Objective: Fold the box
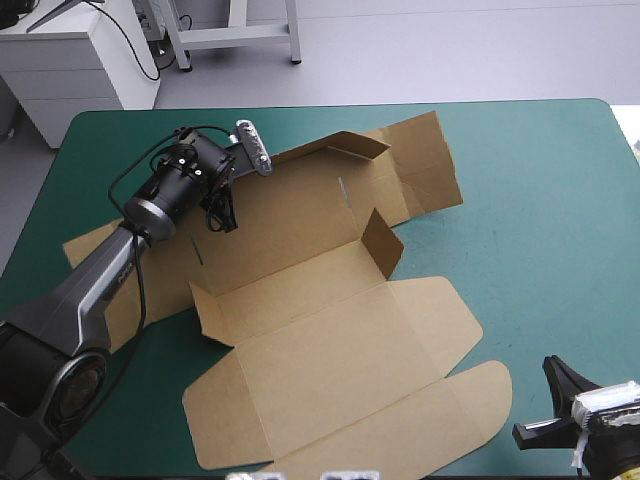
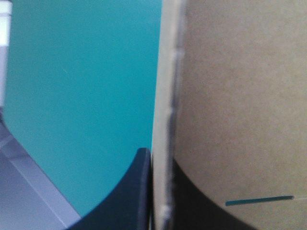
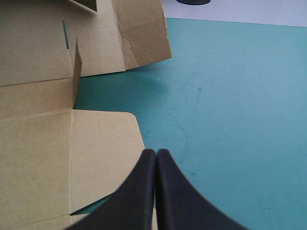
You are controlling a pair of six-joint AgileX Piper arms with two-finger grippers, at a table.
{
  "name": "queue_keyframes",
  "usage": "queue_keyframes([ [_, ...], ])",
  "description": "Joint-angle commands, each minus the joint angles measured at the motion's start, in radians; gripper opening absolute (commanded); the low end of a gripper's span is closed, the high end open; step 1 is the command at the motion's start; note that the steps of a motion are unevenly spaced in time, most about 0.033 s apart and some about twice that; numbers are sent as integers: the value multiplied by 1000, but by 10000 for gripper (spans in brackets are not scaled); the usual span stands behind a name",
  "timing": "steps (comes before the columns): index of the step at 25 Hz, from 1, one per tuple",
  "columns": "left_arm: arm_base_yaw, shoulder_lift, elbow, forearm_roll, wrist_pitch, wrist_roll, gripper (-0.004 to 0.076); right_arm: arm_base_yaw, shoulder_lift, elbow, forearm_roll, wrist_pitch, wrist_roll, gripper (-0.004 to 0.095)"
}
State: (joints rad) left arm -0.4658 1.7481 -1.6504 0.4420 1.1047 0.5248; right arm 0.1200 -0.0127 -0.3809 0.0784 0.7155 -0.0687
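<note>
Black fingers of the left gripper point(image 2: 161, 167) fill the foreground of the left wrist view, all but pressed together and pinching a pale cut edge of the box point(image 2: 240, 96) between them. One finger lies against the brown face and the other on the side of the teal-green table cover point(image 2: 81, 96). A thin slot cut in the board shows just beside the grip.

From above, the left gripper point(image 1: 222, 212) reaches in over the far left part of the box point(image 1: 330, 345). The box is a cut brown sheet lying mostly flat across the middle of the table point(image 1: 540, 200) and running down to its near edge. Two small side flaps stand upright, one toward the right point(image 1: 382, 240) and one toward the left point(image 1: 206, 310). A flap at the far end point(image 1: 355, 145) is lifted and bent over. Two rounded flaps lie flat at the near end.

The right gripper point(image 1: 556, 370) sits at the table's near right corner, apart from the board. In its own view the right gripper point(image 3: 156, 154) has its fingers closed together into one point with nothing between them, just beside a rounded flap of the box point(image 3: 100, 148), over bare cover point(image 3: 230, 96).
</note>
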Motion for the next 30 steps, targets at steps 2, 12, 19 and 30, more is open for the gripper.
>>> queue_keyframes([
  [2, -64, -50, -35, 140, -231, -2, -8, 4, -23, -22, -3, -75, -3, -20],
  [12, -243, -61, 143, 610, -324, -346, -9, 4, -23, -22, -3, -75, -3, -20],
  [19, -423, -133, 413, 1169, -277, -786, -8, 4, -23, -22, -3, -75, -3, -20],
  [30, -472, -152, 575, 1292, -169, -898, -8, 4, -23, -22, -3, -75, -3, -20],
])
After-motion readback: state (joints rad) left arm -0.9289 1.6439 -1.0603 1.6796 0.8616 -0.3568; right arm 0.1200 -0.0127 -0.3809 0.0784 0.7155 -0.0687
